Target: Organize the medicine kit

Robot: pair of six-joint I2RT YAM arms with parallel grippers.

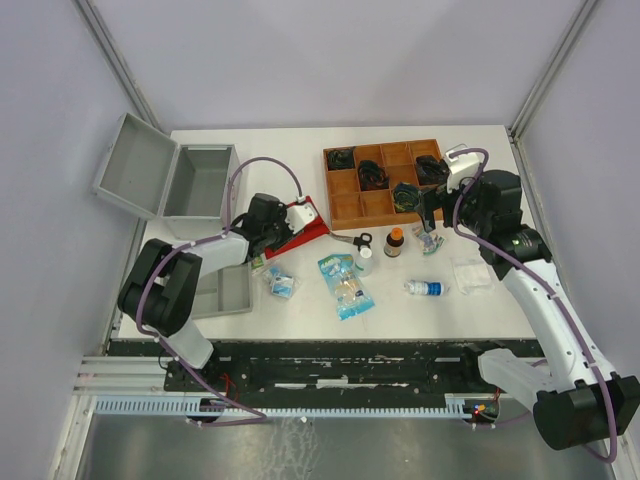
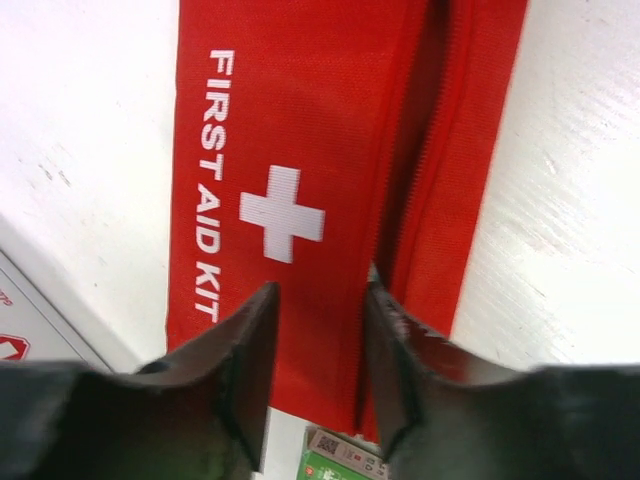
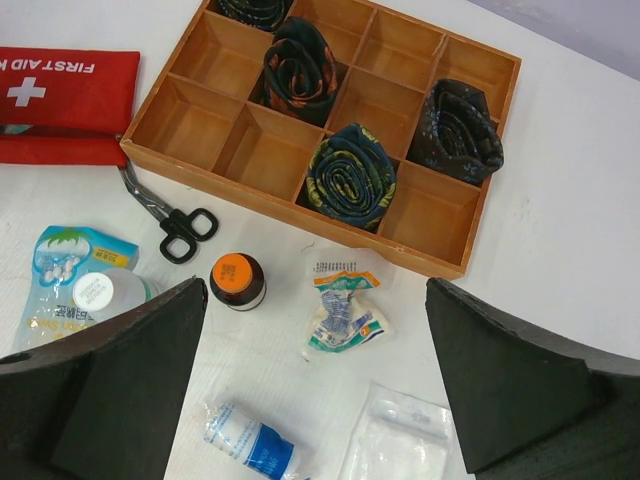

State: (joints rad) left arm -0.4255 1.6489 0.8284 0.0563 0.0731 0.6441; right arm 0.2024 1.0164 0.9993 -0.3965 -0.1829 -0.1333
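The medicine kit [image 1: 232,180], a silver-grey metal case, stands open at the table's left with its lid [image 1: 135,165] thrown back. A red first-aid pouch [image 1: 310,232] lies beside it, flat in the left wrist view [image 2: 300,130]. My left gripper [image 1: 283,233] sits over the pouch's near end [image 2: 320,290], jaws a narrow gap apart, nothing clearly pinched. My right gripper [image 1: 430,222] is wide open and empty [image 3: 316,290] above a crumpled packet [image 3: 345,305].
A grey inner tray [image 1: 228,292] lies at front left. A wooden compartment tray [image 3: 190,115] holds rolled ties. Scissors [image 3: 165,215], a brown bottle [image 3: 237,281], a white bottle [image 3: 100,292], a blue packet [image 1: 345,285], a bandage roll [image 3: 250,443], a clear bag [image 3: 395,440] and a green box [image 2: 340,460] lie loose.
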